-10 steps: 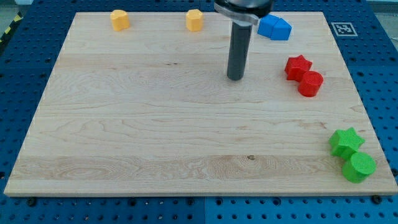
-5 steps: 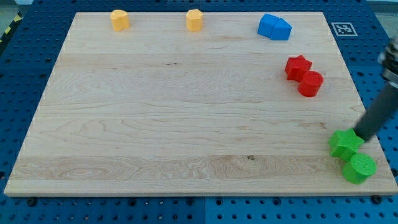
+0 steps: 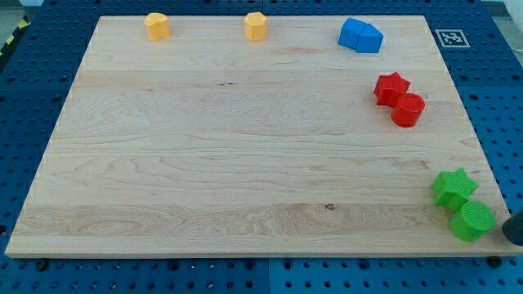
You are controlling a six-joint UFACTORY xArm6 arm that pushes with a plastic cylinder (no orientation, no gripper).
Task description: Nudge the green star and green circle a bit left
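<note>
The wooden worktop [image 3: 245, 147] carries every block loose; no container is present. The green star [image 3: 453, 187] and the green circle [image 3: 471, 220] touch each other at the view's bottom right corner. The rod's tip [image 3: 508, 238] shows as a dark shape at the view's right edge, just right of the green circle. It ends in a plain rod with no fingers and holds nothing. A red star [image 3: 391, 87] touches a red cylinder [image 3: 408, 109] above.

1. The green circle [image 3: 471, 220], a short cylinder lying flat, is seen just left of the tool [image 3: 514, 238].
2. The green star [image 3: 453, 187] is touching it, up-left, farther from the tool.
</note>
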